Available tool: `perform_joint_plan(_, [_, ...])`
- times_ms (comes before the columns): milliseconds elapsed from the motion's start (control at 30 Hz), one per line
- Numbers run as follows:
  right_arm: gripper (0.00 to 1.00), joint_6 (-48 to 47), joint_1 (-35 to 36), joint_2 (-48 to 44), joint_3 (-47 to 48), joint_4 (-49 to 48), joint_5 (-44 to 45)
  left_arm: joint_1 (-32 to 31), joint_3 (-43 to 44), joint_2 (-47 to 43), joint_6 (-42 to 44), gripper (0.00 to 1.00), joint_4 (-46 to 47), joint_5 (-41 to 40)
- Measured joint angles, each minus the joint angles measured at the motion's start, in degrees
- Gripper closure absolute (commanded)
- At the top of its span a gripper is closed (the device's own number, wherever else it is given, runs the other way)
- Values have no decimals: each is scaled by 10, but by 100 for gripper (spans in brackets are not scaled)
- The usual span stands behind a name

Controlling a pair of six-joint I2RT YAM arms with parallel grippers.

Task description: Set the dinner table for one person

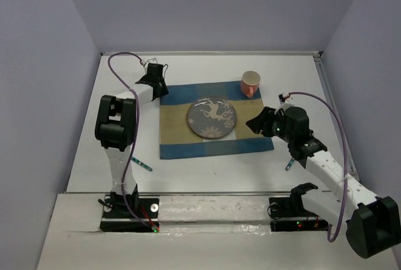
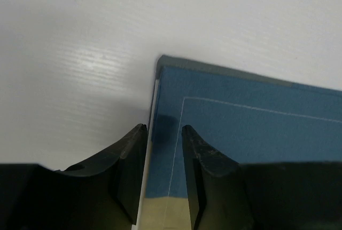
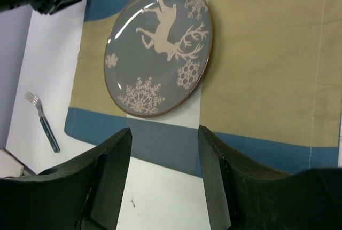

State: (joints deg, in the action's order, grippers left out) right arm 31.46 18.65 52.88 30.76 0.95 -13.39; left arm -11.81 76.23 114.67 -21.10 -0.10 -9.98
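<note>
So the big white table [image 1: 207, 170] sits under everything, and it runs out past the placemat [image 1: 175, 126] on all sides. The placemat lies flat around the middle of it, with blue bands and a tan centre.

The plate [image 1: 212, 118] is next, grey with a pale reindeer and snowflakes. It sits on the placemat, roughly central and a bit toward the far edge.

The left gripper [image 2: 164, 131] is down at the placemat's far left corner. Its fingers are narrow, one on each side of the left edge. The edge is in the gap, but honestly I can't tell if it's actually pinched.

The right gripper [image 3: 164, 134] hangs over the placemat's right side, above the near blue band. Its fingers are fairly wide with nothing between them.

The orange mug [image 1: 250, 84] stands at the placemat's far right corner. The fork [image 1: 141, 165] lies on the table just off the near left corner. A small blue-handled utensil [image 1: 289, 165] lies off the near right corner, half hidden by the right arm.
</note>
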Motion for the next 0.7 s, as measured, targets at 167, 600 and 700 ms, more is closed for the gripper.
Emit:
perform_joint_plan(167, [42, 1, 16, 8, -5, -3, -6, 0, 54, 38, 10, 64, -2, -10])
perform_joint_plan(600, [42, 1, 24, 17, 3, -11, -5, 0, 142, 110, 21, 91, -39, -36])
perform_joint_plan(700, [42, 0, 24, 18, 6, -13, -4, 0, 175, 129, 21, 100, -55, -39])
